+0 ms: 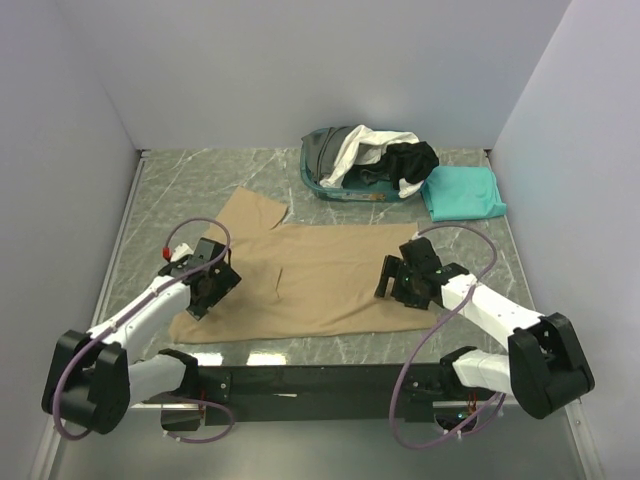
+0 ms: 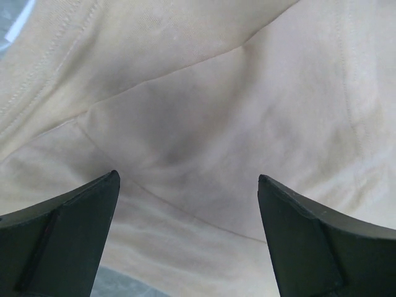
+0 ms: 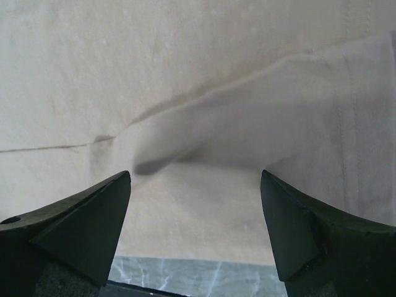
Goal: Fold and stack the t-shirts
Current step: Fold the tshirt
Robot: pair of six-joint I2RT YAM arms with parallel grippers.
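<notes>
Top external view, early innings: finds the tan t-shirt (image 1: 300, 275) spread on the worktop (image 1: 180, 190) between both arms, creased, sleeve out, not yet folded. Puts left jaws and right jaws low over its near corners, both wide, gripping nothing. Counts one teal t-shirt (image 1: 462, 192) lying flat, seemingly folded, beside the basket (image 1: 312, 178). Leaves the white t-shirt (image 1: 352, 148), black t-shirt (image 1: 412, 160) and grey t-shirt (image 1: 325, 150) heaped inside. Looks mostly ahead.

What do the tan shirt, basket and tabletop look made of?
Tan t-shirt: soft matte knit cloth, likely cotton; creases and stitched seams show.
Basket: looks like rigid teal plastic; smooth wall.
Table: grey veined marble look, possibly laminate; faint sheen.
</notes>
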